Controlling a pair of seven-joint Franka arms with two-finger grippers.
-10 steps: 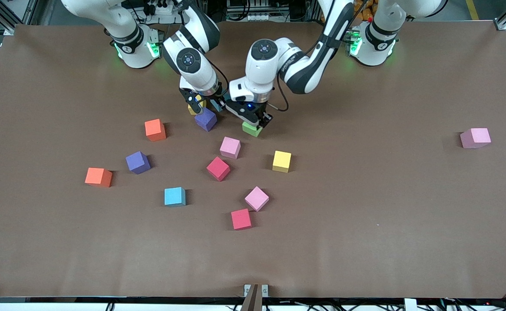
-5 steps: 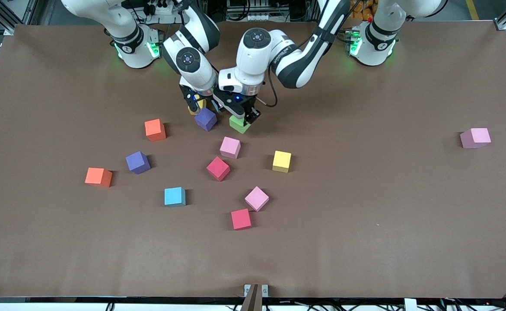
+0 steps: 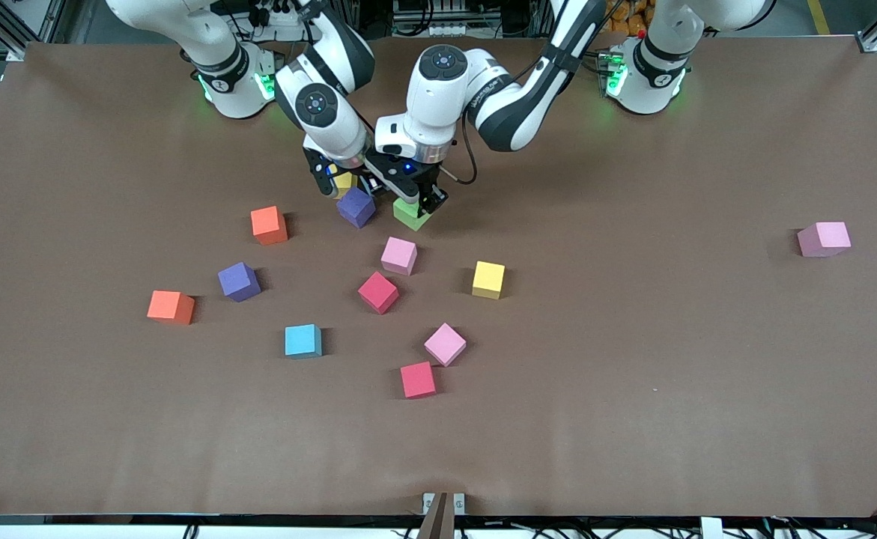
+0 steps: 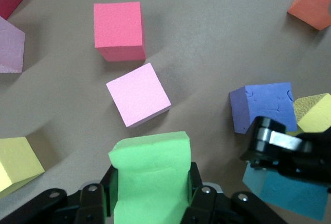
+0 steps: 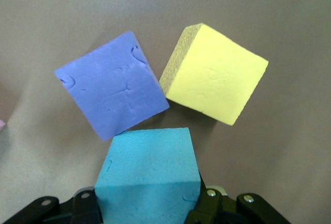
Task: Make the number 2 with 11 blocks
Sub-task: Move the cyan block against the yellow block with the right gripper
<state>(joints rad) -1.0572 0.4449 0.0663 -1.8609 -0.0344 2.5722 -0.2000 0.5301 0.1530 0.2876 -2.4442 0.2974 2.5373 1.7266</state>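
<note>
My left gripper (image 3: pixel 417 202) is shut on a green block (image 3: pixel 409 214), held high over the table beside a purple block (image 3: pixel 356 207). In the left wrist view the green block (image 4: pixel 150 177) sits squeezed between both fingers. My right gripper (image 3: pixel 341 185) is shut on a blue block (image 5: pixel 147 175), right by the purple block (image 5: pixel 111 97) and a yellow block (image 5: pixel 214 74). Those two lie corner to corner on the table. The number 2 does not show as a shape.
Loose blocks lie nearer the front camera: pink (image 3: pixel 398 255), red (image 3: pixel 378 292), yellow (image 3: pixel 488 279), pink (image 3: pixel 445 344), red (image 3: pixel 418 379), blue (image 3: pixel 302 340), purple (image 3: pixel 239 281), orange (image 3: pixel 268 224) and orange (image 3: pixel 171 307). A lone pink block (image 3: pixel 824 239) lies toward the left arm's end.
My left gripper has carried the green block toward the right arm's end, closer to the purple block. The right gripper has shifted slightly with its blue block.
</note>
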